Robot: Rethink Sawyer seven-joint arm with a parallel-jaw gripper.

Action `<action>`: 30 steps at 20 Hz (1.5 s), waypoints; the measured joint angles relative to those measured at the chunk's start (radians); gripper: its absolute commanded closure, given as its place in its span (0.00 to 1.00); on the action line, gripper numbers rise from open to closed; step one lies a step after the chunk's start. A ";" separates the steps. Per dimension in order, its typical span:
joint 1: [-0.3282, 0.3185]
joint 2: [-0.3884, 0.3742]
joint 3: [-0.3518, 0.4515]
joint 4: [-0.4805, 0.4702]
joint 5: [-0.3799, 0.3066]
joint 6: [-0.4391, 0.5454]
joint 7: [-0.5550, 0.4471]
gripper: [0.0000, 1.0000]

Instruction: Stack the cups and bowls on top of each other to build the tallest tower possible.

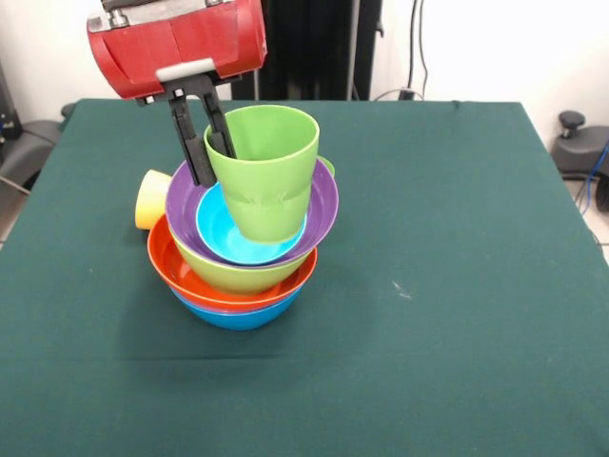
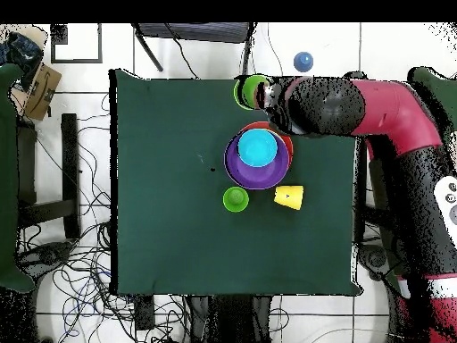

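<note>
The tower (image 1: 243,257) stands mid-table: blue bowl (image 1: 238,314) at the bottom, then orange (image 1: 166,267), lime green (image 1: 238,278), purple (image 1: 186,214) and the small cyan bowl (image 1: 224,238) on top. My gripper (image 1: 211,157) is shut on the left rim of the light green cup (image 1: 266,171) and holds it tilted in the air. In the front view the cup overlaps the cyan bowl. In the overhead view the cup (image 2: 250,89) and the gripper (image 2: 266,93) show beside the tower (image 2: 257,154), toward the top of the picture, and the cyan bowl (image 2: 257,147) shows empty. The pale yellow cup (image 1: 152,198) lies on its side by the tower.
A second small green cup-like thing (image 2: 236,198) stands on the green table (image 2: 161,179) on the far side of the tower, next to the yellow cup (image 2: 288,196). Only a sliver of it (image 1: 327,165) shows in the front view. Cables and chairs surround the table.
</note>
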 measured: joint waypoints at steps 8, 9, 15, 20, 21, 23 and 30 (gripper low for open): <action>-0.011 -0.075 -0.007 0.054 -0.008 0.000 0.000 1.00; -0.011 -0.081 -0.008 0.058 -0.008 0.000 0.000 1.00; -0.011 -0.119 -0.020 0.087 -0.008 0.000 0.000 1.00; -0.011 -0.129 -0.033 0.106 -0.010 0.000 0.000 1.00; -0.011 -0.128 -0.035 0.109 -0.010 0.000 0.000 1.00; -0.010 -0.128 -0.041 0.115 -0.012 0.000 0.000 1.00; -0.010 -0.123 -0.068 0.139 -0.016 0.000 0.000 1.00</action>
